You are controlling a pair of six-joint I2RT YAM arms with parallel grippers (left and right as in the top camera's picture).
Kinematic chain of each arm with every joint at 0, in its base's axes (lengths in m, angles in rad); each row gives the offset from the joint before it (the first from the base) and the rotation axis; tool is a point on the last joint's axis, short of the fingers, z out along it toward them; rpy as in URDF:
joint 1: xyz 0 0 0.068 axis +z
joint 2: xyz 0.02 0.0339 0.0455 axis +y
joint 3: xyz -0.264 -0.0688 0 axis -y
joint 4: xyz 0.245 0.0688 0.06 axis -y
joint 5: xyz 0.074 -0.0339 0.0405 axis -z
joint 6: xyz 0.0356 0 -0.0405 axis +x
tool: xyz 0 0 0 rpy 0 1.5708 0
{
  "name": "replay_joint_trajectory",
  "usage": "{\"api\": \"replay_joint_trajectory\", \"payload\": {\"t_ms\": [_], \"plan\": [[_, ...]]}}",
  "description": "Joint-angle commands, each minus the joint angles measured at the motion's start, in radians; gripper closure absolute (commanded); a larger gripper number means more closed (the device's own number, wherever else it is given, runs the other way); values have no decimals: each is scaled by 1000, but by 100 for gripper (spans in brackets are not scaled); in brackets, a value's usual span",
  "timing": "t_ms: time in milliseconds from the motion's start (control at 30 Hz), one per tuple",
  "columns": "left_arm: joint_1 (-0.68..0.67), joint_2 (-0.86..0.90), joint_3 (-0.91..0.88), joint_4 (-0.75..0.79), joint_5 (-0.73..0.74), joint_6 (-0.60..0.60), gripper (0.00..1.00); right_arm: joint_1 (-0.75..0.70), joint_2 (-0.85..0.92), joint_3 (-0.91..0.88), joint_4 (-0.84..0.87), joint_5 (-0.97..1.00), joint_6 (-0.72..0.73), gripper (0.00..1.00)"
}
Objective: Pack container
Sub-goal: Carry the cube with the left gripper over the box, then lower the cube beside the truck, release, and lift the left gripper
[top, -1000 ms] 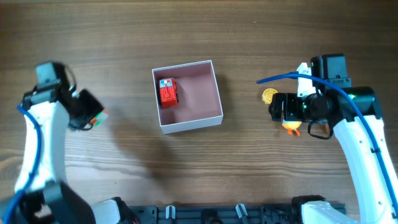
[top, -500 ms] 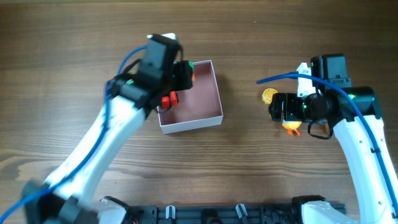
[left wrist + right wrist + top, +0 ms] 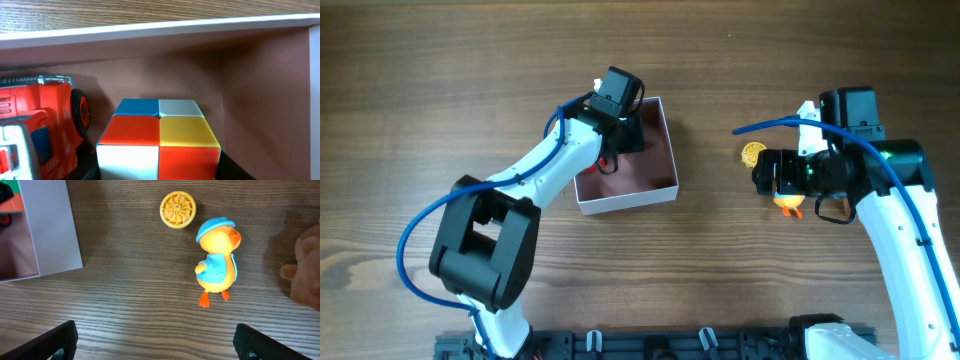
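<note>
The container (image 3: 630,198) is a square white box with a dusty-pink inside, at the table's middle. A red toy truck (image 3: 35,130) lies inside by its left wall, mostly hidden under my arm in the overhead view (image 3: 607,160). My left gripper (image 3: 618,138) reaches into the container and is opening around a colour cube (image 3: 159,140), low next to the truck and near the far wall (image 3: 150,30). My right gripper (image 3: 785,175) is open and empty above a yellow duck toy (image 3: 217,265).
A yellow ridged disc (image 3: 178,210) lies just beyond the duck, also in the overhead view (image 3: 753,153). A brown plush toy (image 3: 305,270) sits at the right edge. The container's white corner (image 3: 50,225) shows left of the duck.
My left arm has swung from the table's far left to the container, carrying the colour cube down inside it. The right arm has not moved.
</note>
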Motion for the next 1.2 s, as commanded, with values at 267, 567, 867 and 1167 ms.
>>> {"api": "replay_joint_trajectory", "payload": {"t_ms": [267, 567, 867, 1167], "plan": [[-15, -104, 10, -13, -6, 1, 18, 4, 6, 18, -1, 14, 18, 0], [-100, -164, 9, 10, -2, 32, 80, 4, 6, 18, -1, 14, 17, 0], [-111, -65, 9, 23, -6, 31, 96, 4, 6, 18, -3, 14, 18, 0], [-95, 31, 9, 101, -6, 32, 96, 4, 6, 18, -5, 14, 18, 0]]}}
